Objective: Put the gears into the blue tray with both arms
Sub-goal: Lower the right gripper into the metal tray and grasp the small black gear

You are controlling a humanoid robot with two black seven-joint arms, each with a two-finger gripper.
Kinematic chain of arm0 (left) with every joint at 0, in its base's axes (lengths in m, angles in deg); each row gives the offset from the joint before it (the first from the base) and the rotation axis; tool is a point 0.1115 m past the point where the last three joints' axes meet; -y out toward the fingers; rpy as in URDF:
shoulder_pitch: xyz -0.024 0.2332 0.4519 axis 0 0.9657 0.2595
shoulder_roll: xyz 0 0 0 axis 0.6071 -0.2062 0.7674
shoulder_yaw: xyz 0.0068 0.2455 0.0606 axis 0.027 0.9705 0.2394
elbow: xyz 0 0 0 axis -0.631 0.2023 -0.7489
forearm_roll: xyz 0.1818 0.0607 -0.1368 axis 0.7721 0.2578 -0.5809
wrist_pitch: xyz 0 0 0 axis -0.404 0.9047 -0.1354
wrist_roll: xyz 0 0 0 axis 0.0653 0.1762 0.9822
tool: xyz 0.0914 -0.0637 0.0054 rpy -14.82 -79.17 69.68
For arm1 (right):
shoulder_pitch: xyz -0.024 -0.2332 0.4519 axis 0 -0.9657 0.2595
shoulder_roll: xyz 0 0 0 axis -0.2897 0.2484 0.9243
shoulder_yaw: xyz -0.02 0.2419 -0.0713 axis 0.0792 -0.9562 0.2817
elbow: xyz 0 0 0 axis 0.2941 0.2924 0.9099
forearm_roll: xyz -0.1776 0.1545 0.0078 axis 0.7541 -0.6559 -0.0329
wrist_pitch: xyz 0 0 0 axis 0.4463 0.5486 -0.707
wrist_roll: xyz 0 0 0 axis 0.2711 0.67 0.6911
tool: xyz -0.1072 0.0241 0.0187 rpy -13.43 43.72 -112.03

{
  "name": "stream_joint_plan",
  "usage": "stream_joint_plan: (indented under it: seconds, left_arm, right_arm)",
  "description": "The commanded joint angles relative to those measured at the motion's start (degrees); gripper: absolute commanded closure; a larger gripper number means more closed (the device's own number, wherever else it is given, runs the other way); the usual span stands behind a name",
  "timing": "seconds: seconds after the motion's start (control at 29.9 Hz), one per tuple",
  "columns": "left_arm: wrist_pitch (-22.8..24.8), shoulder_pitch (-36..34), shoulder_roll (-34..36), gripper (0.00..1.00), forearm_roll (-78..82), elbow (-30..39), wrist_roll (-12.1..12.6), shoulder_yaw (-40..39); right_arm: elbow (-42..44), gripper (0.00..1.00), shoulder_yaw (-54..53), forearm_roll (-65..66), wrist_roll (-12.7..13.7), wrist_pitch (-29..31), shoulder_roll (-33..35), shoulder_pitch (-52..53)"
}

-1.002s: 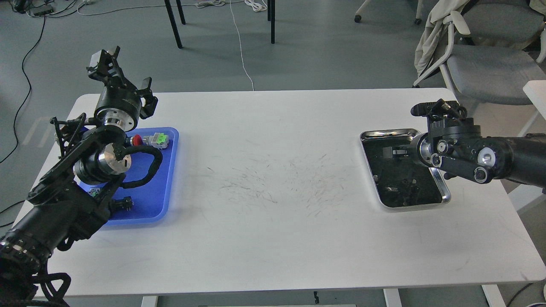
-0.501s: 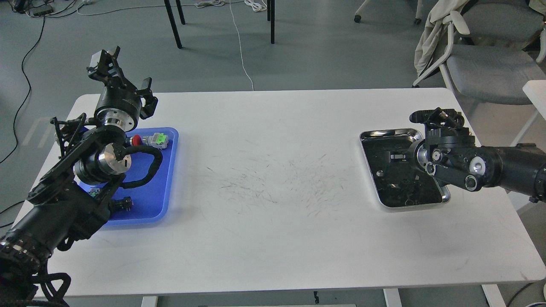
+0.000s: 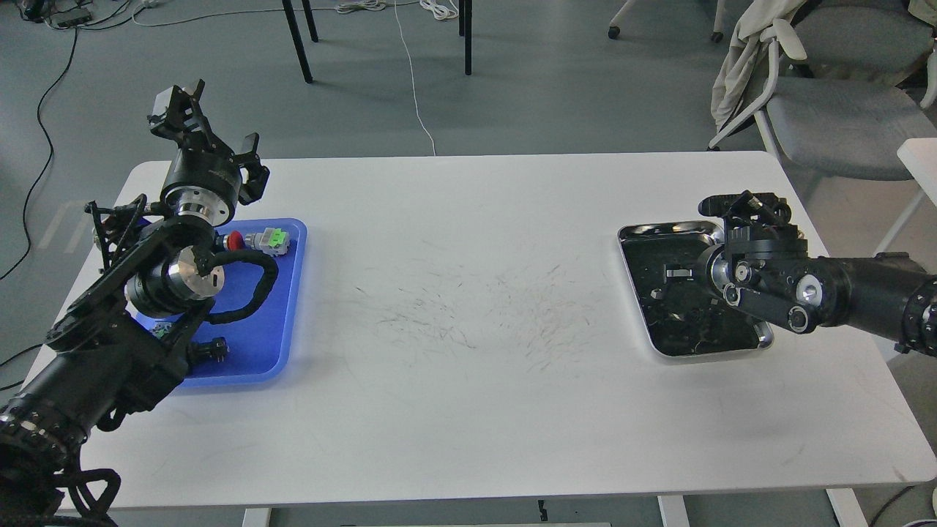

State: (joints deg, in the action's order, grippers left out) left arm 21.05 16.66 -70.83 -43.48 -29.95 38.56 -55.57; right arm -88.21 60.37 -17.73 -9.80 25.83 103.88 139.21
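At the left the blue tray [image 3: 282, 307] lies under the raised left gripper [image 3: 208, 135], jaws apart and empty, while at the right the right gripper [image 3: 677, 273] (jaws too dark to tell) reaches low into the steel tray [image 3: 662, 230], seemingly fetching gears I cannot pick out, needing a fine pinch next.

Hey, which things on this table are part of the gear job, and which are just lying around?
Part of the job:
- blue tray
- left hand, raised above the tray's far end
- right hand, over the steel tray
- gears: too small and dark to pick out

Just lying about:
- red push-button
- grey-and-green connector
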Motion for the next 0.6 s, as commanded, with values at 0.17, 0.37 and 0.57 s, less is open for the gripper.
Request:
stream_joint_plan:
  seconds: [0.17,0.37,0.57]
  left_arm:
    - [0.0,0.2,0.0,0.01,0.1,0.0,0.0,0.0]
    - [0.0,0.5,-0.1,0.01,0.1,0.0,0.0,0.0]
    - [0.1,0.5,0.0,0.01,0.2,-0.1,0.1,0.0]
  right_arm:
    - [-0.1,0.65,0.4,0.2,-0.3,0.4,-0.3,0.0]
    - [-0.1,0.98,0.4,0.3,-1.2,0.7,-0.3,0.2]
    - [-0.3,0.98,0.3,0.0,-1.2,0.7,-0.3,0.9]
